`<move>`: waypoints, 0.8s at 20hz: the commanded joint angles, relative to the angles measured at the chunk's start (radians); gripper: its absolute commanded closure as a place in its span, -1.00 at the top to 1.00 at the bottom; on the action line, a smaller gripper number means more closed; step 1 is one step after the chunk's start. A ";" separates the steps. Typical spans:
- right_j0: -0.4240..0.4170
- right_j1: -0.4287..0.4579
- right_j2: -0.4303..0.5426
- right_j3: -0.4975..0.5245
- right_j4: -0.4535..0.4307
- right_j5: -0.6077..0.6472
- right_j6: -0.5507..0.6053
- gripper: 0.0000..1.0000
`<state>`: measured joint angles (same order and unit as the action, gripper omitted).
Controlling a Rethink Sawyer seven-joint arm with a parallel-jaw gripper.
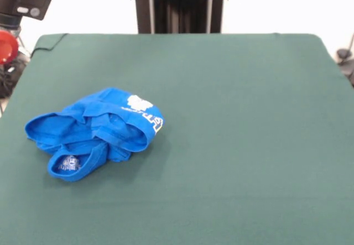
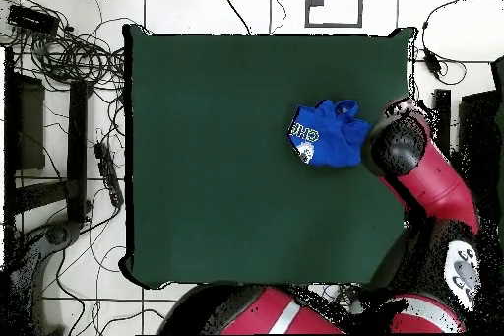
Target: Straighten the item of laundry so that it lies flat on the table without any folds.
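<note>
The tool itself I cannot find in either view. In the overhead view the red and black arm [image 2: 423,169] bends over the right edge of the surface [image 2: 217,155], and its dark round joint hangs just beside the shirt, so I cannot tell if the tool is apart or together. In the front view the arm does not come down over the cloth.

The blue T-shirt [image 1: 94,131] lies crumpled on the dark green surface, in the left part of the front view, well apart from the centre. It is bunched in several folds and not flat. Its long axis runs about left to right in the front view, a little tilted, with the printed end higher on the right. The neck opening, with a small white label [image 1: 69,163] inside, points toward the lower left. The writing on the label is too small to read.

On the folded front there is white lettering [image 1: 155,124] and a white print above it. The fold cuts the letters, so no whole word can be read.
</note>
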<state>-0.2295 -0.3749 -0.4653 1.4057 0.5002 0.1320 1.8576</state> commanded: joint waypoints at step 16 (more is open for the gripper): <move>0.112 0.150 0.153 -0.190 -0.005 0.310 0.175 1.00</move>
<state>-0.1427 -0.3095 -0.4614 1.2263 0.4800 0.2871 1.8578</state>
